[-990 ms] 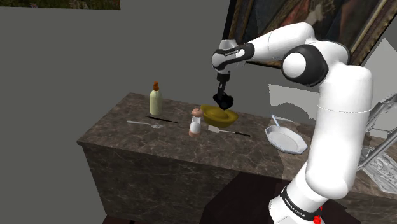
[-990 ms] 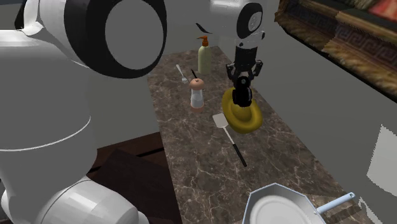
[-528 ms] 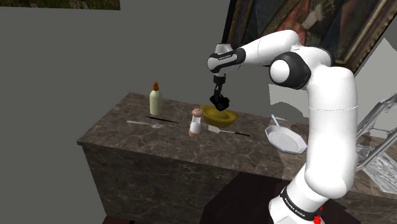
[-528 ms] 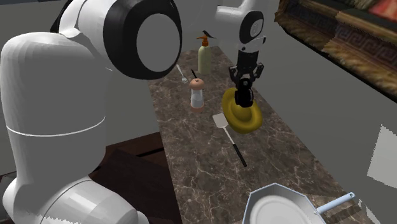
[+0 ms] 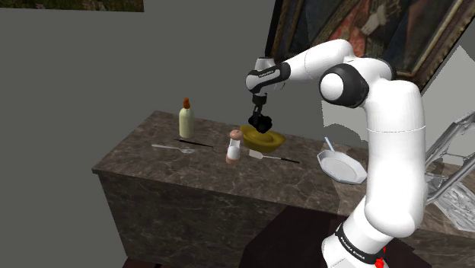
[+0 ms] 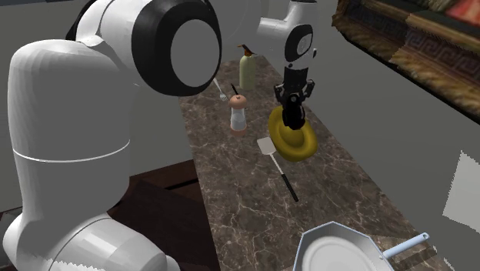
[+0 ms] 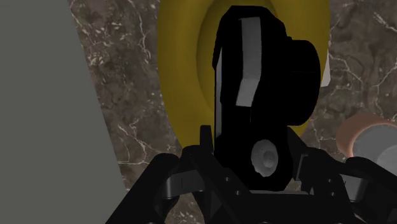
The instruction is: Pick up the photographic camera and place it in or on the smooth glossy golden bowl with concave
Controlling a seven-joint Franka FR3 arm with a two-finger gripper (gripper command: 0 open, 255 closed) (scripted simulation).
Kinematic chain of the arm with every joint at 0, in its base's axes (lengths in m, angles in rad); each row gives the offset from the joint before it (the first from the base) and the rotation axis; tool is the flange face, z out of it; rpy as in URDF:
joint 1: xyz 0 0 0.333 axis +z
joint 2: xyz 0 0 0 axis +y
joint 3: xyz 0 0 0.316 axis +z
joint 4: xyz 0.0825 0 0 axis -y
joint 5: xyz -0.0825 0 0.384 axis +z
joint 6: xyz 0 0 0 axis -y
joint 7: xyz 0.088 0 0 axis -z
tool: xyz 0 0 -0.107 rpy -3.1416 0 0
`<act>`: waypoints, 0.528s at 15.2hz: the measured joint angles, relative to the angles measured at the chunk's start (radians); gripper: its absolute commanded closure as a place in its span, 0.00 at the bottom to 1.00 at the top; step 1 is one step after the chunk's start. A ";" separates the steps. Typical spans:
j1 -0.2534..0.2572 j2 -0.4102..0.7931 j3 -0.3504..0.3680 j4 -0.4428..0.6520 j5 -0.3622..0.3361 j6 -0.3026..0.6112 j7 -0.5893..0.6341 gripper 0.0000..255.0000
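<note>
Marbled surface point(image 6: 254, 208) carries the golden bowl point(image 6: 296, 146) at 6 o'clock below the tool point(image 6: 293, 104), which clamps the black camera point(image 7: 267, 95); placement appears pending: lower, then release.

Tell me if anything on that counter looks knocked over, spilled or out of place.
Nothing stands out. The bottle and shaker stand upright. The spoon, spatula and white pan lie flat on the marble counter, and nothing is spilled. The gripper holds the black camera in shut jaws over the golden bowl.
</note>
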 measured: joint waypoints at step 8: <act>0.000 0.013 0.003 -0.003 0.006 0.035 0.000 0.00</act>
